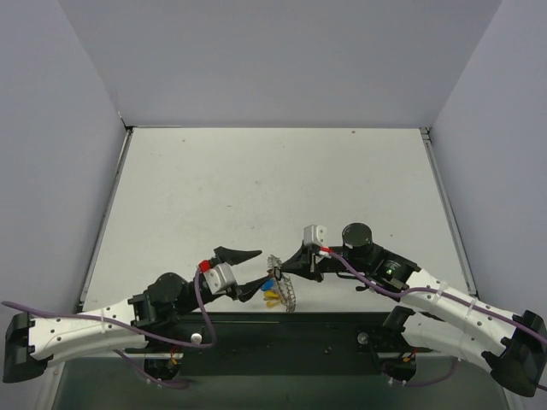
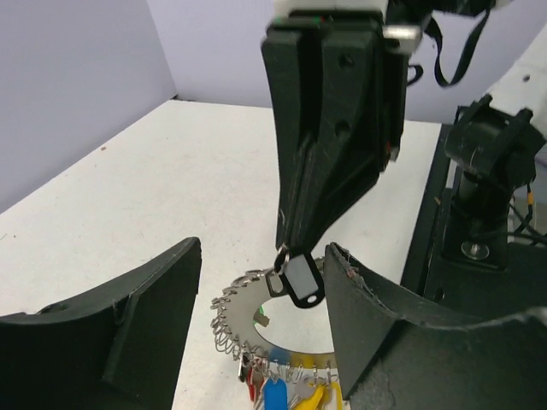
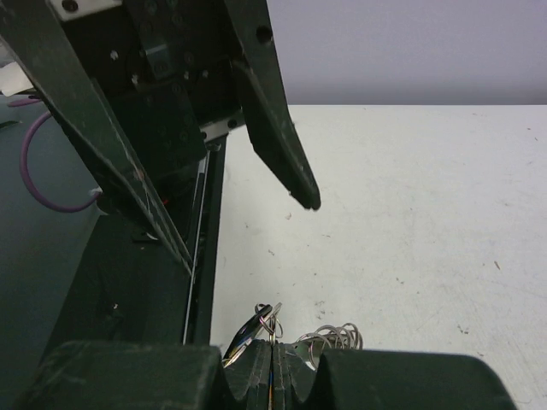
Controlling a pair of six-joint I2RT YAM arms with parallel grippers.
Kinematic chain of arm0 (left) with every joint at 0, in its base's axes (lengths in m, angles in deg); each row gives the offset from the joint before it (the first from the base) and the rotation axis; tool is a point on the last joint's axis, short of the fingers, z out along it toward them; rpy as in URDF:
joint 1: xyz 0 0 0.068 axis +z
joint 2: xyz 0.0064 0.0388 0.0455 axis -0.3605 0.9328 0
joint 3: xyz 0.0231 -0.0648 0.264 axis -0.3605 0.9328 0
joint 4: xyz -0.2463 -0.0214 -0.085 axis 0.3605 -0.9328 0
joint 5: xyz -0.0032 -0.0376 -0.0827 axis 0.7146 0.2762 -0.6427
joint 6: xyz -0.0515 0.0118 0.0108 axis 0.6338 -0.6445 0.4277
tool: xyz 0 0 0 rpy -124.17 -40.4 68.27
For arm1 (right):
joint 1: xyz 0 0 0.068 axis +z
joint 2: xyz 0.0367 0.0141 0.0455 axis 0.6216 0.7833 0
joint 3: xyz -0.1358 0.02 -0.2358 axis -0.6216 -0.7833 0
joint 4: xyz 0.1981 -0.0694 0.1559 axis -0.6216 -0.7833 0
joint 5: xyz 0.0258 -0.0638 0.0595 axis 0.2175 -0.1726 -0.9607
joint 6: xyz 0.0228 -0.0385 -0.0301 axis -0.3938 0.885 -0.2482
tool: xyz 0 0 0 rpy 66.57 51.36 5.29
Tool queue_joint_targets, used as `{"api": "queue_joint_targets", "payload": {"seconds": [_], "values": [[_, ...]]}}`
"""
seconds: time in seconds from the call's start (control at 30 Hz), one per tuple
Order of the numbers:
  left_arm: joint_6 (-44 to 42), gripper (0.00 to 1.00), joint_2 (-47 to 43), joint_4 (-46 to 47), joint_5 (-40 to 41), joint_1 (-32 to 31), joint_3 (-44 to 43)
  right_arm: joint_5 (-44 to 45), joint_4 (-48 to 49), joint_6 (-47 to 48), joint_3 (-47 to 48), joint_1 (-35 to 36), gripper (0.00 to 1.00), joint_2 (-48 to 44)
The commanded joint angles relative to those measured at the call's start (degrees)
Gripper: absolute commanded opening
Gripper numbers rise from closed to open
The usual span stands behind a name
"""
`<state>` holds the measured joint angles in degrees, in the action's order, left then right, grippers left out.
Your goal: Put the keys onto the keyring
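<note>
The silvery keyring [image 2: 235,320] with its bumpy rim lies between my left gripper's [image 2: 263,249] partly open fingers; its right side is hidden behind the right finger [image 2: 393,333]. Red [image 2: 250,376], blue [image 2: 275,395] and yellow [image 2: 312,397] keys hang from its near rim. My right gripper [image 2: 286,246] is shut on the small split ring of a key with a black-framed grey head [image 2: 299,280], held right at the keyring's far rim. From above, the keyring [image 1: 286,295] sits near the table's front edge, between my left gripper [image 1: 261,275] and my right gripper [image 1: 287,266]. The right wrist view shows the shut fingertips [image 3: 273,363], the key [image 3: 256,327] and the rim coils [image 3: 335,335].
The black base rail [image 1: 325,329] runs along the table's front edge just in front of the keyring. The right arm's base [image 2: 496,171] stands at the right in the left wrist view. Grey walls enclose the white table [image 1: 273,188] on three sides.
</note>
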<state>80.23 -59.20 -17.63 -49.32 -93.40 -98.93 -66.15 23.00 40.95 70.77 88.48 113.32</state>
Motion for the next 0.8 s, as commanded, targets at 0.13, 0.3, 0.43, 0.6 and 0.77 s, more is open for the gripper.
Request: {"api": "queue_joint_targets", "payload": {"seconds": [0.13,0.3,0.43,0.6,0.77], "values": [[16.2,0.69,0.43,-19.3,8.55,0.64,-14.25,0.04,4.26,1.63,1.04,0.67,0.0,-0.93],[14.71,0.66,6.58,-33.01,1.19,1.08,-22.42,0.31,3.39,2.43,1.56,0.58,0.0,-0.67],[12.43,0.58,11.93,-39.96,-0.5,1.17,-28.48,0.66,2.59,2.95,1.83,0.76,0.0,-0.58],[10.05,0.5,17.83,-45.24,-1.82,1.17,-34.29,1.1,1.98,3.22,1.65,0.76,0.0,-0.58],[8.91,0.49,22.76,-45.6,-3.58,1.25,-36.49,1.54,2.24,3.04,1.74,1.02,0.0,-0.58]]}}
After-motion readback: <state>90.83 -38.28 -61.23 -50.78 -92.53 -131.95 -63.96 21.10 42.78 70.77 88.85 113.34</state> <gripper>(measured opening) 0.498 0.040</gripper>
